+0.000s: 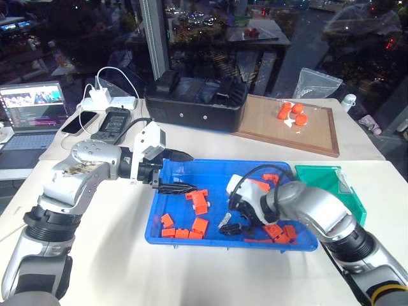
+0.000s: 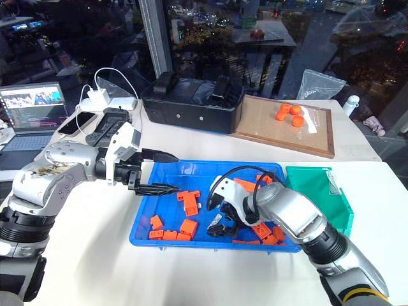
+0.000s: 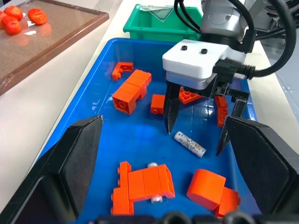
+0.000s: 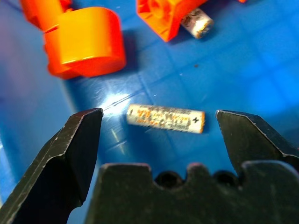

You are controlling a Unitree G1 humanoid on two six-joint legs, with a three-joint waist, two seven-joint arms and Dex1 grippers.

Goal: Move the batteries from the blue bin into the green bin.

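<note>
Fingers of the right gripper [image 4: 159,116] are spread wide, straddling a battery [image 4: 166,118] flat on the blue bin [image 1: 210,171] floor, not touching it. Left gripper [image 2: 157,171] hangs released and empty at the bin's nine o'clock rim. Another battery [image 4: 196,22] lies half hidden under an orange brick [image 4: 167,13]. Green bin [image 1: 356,197] sits at three o'clock.

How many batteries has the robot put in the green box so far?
None that can be seen: the green bin looks bare inside. Right now the right end effector is open around a battery lying in the blue bin. Another battery pokes out beside an orange brick. Both remain to be moved.
</note>
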